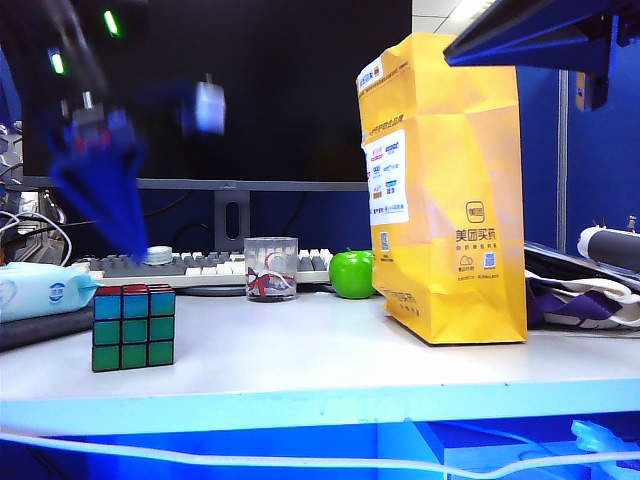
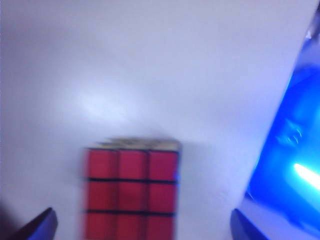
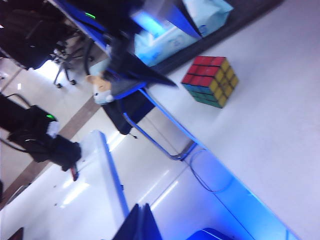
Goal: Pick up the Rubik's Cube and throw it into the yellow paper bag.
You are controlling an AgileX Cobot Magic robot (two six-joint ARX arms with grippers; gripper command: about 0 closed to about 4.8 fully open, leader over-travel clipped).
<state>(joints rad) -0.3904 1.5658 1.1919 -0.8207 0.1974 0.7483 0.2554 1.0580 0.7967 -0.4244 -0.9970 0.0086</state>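
My left gripper (image 2: 142, 227) hangs above the table (image 1: 300, 350) with its blue fingertips (image 2: 39, 224) spread wide, one at each lower corner of the left wrist view, and nothing between them but the cube below. In the exterior view that same left gripper (image 1: 100, 185) is a blurred blue shape at the left side, above and just behind the Rubik's Cube (image 1: 134, 327), not touching it.

The Rubik's Cube (image 2: 131, 192) sits flat on the white table, red face up toward my left wrist camera, green and teal faces toward the exterior camera. In the right wrist view the cube (image 3: 210, 80) also shows a yellow side.

My right gripper (image 3: 141, 222) appears only as a dark blue tip at the edge of its own wrist view; its fingers are shut, with nothing between them. Its arm crosses the upper right corner of the exterior view, above the yellow paper bag (image 1: 450, 190).

The yellow paper bag stands upright on the right half of the table, well apart from the cube, with a white label on its narrow side. Between cube and bag, farther back, stand a clear glass cup (image 1: 270, 268) and a green apple (image 1: 352, 273), near each other. A keyboard (image 1: 205, 265) lies behind them below a dark monitor (image 1: 280, 90). A pale blue wipes packet (image 1: 40, 290) rests at the table's left edge, beside the cube.
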